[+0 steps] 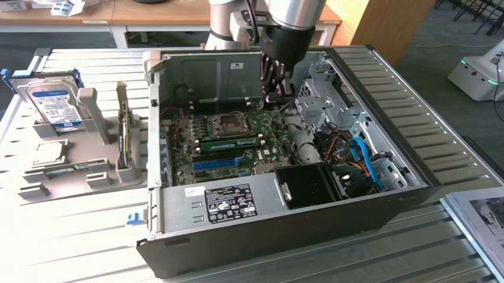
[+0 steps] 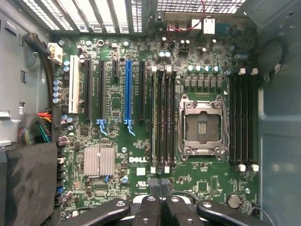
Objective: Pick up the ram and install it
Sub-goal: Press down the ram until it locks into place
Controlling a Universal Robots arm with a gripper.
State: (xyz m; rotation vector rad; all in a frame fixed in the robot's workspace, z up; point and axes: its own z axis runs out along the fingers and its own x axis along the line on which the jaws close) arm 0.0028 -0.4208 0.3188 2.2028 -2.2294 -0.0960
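Slatted metal surface (image 1: 71, 247) is seen carrying an open computer case (image 1: 260, 236). The ram (image 1: 230, 142) (a narrow green stick) is found seated in a motherboard (image 2: 117, 141) slot just beside the CPU socket (image 1: 230, 122). The end effector (image 1: 274, 97) is held clenched and empty above the board, apart from the ram.

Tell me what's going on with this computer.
A silver robot arm reaches down into the open dark computer case, its black jaws shut and apparently empty above the green motherboard. The thin green ram stick already stands in a slot beside the square metal processor socket. A silver hard drive with a blue-white label sits in a grey rack on the slatted table outside the case.
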